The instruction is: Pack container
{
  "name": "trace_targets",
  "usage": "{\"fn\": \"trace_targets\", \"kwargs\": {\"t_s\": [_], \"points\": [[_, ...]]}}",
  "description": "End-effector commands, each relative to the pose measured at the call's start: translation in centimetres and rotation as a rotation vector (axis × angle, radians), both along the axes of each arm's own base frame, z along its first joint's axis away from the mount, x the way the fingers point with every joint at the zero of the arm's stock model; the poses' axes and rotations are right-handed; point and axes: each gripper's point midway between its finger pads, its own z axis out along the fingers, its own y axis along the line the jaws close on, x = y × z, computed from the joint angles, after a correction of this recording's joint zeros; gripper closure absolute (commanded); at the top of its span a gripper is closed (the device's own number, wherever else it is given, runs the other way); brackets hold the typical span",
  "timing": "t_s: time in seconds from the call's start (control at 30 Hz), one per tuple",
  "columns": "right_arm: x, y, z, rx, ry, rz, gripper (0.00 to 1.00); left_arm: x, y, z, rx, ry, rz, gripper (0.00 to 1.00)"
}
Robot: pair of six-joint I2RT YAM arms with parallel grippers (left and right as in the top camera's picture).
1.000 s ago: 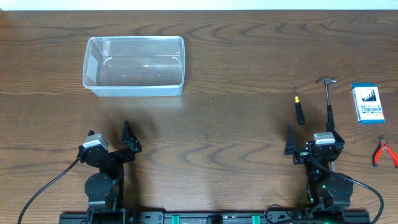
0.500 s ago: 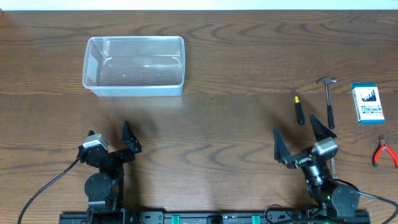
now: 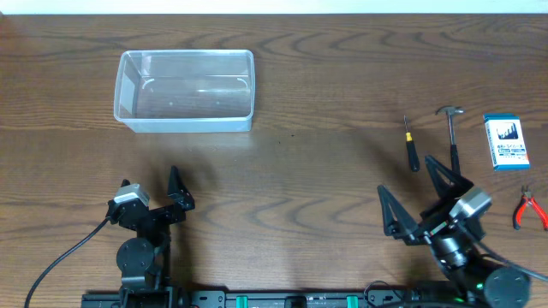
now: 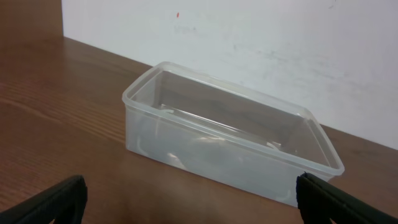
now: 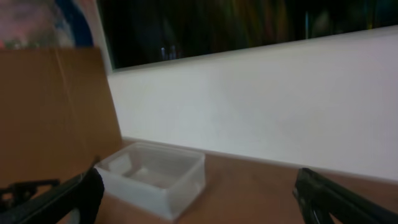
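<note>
At far left, container, right pincer spread

Container on table, at far left. Well apart, at right, in a row from left to right: screwdriver, hammer, box, none touching. Pliers in front of box, near right edge. Right gripper just in front of screwdriver and hammer; left gripper in front of container.

Wooden table carries container, screwdriver, hammer, box, pliers.
</note>
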Motion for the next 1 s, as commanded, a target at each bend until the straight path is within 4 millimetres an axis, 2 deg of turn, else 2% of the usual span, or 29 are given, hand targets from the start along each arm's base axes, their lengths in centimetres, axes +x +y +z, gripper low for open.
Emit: {"fn": "trace_targets", "kwargs": {"t_s": [0.0,0.13,0.23,0.43,0.53,0.67,0.8,0.87,0.97], "points": [[-0.4,0.7,2.2,-0.062,0.026,0.039,0.01,-0.1,0.1,-1.8,0.015,0.055,0.003,0.02],[0.0,1.5,3.5,-0.107,0.158,0.096,0.01,-0.1,0.1,-1.8,0.015,0.055,0.003,0.02],[0.3,1.7,3.5,-0.111,0.267,0.114,0.01,-0.1,0.1,-1.8,0.015,0.055,0.004,0.02],[0.3,1.7,-0.3,-0.123,0.67,0.147,0.01,0.0,-0.5,-1.9,0.006,0.057,-0.031,0.02],[0.3,1.7,-1.7,-0.105,0.812,0.157,0.01,0.0,-1.0,-1.9,-0.002,0.057,-0.056,0.02],[0.9,1.9,-2.3,0.011,0.932,0.144,0.01,0.0,-1.0,-1.9,-0.001,0.056,-0.058,0.02],[0.4,3.3,-1.2,0.003,0.892,0.246,0.01,0.0,-1.0,-1.9,-0.003,0.056,-0.06,0.02],[0.4,3.1,-1.7,-0.028,0.9,0.212,0.01,0.1,-1.7,-1.8,-0.013,0.05,-0.095,0.02],[0.7,2.8,-2.4,-0.074,0.908,0.156,0.01,0.0,-3.7,-1.6,-0.028,0.045,-0.214,0.02]]}}
